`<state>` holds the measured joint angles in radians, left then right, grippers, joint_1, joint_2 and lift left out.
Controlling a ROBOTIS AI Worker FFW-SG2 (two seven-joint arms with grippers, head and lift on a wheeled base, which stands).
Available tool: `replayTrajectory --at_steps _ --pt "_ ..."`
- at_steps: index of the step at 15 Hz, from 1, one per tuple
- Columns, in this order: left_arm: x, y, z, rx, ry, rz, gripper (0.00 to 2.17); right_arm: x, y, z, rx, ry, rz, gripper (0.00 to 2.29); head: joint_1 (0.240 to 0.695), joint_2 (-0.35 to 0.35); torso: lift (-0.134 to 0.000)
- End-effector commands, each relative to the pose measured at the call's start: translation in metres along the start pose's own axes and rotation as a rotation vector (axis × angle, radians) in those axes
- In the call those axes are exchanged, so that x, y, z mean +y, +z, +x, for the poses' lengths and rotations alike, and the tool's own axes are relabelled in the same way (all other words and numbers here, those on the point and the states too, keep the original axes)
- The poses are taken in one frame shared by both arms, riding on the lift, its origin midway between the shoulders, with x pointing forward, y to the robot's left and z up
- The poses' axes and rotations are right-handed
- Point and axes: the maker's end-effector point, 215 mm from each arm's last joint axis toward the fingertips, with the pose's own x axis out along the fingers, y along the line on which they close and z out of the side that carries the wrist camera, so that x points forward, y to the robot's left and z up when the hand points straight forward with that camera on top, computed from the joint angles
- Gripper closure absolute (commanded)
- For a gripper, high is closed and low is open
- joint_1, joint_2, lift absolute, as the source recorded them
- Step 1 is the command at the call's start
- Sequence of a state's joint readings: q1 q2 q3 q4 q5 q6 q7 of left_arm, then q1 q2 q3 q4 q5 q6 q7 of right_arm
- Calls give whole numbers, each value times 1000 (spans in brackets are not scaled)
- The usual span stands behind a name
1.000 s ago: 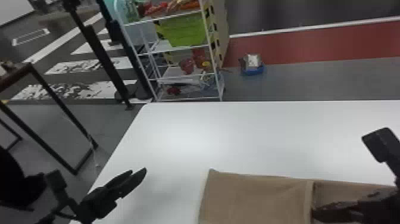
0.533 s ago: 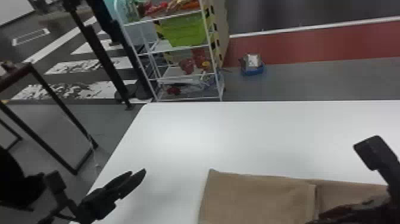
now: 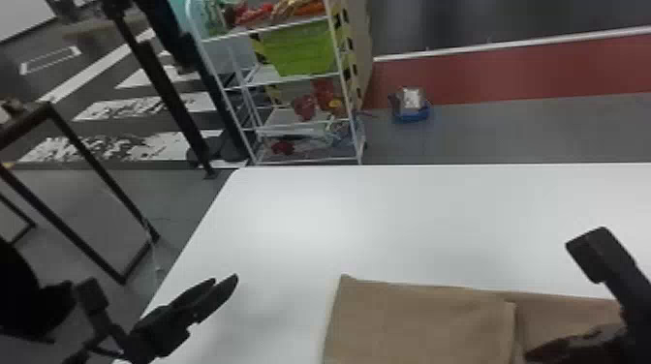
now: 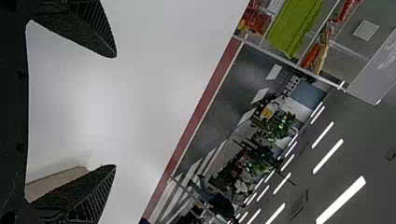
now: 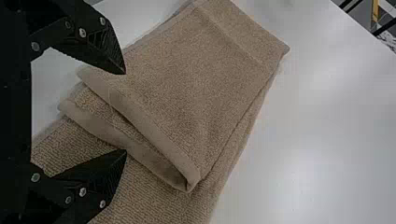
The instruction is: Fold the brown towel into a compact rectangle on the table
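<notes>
a white table with a smooth top; the brown towel lies partly folded directly on it.

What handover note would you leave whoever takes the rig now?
Left claw: open, empty, over the white table, left of the brown towel.
Right claw: open, empty, by the towel's folded-over hems.
Towel: on the table, left part layered, right part extending beyond.
Done: left part folded rightward, hems slightly staggered.
To do: probably fold the right part over, then square up.
</notes>
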<state>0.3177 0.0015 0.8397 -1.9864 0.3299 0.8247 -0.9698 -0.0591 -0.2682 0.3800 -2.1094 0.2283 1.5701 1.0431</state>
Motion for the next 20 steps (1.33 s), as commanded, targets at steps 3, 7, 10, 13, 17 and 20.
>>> replayTrajectory --at_steps 3,7,10,13,17,20 --pt "4 0 -4 -5 8 -7 46 0 4 8 22 4 -4 610 695 350 -124" --pt "5 -3 -4 -3 7 -14 46 -3 9 1 -2 10 6 977 695 350 -124" --pt "3 -2 -1 -5 2 -13 46 -7 10 0 -4 -3 9 1322 695 350 -124" --pt "4 -1 -2 -6 3 -13 46 -7 10 0 -4 -4 11 1325 695 350 -124" --pt "3 -1 -2 -6 3 -12 49 -6 38 -31 -102 -3 -7 1325 695 350 -124" --pt "2 -2 1 -4 -1 -11 49 -4 43 -46 -138 -11 -25 1325 695 350 -124"
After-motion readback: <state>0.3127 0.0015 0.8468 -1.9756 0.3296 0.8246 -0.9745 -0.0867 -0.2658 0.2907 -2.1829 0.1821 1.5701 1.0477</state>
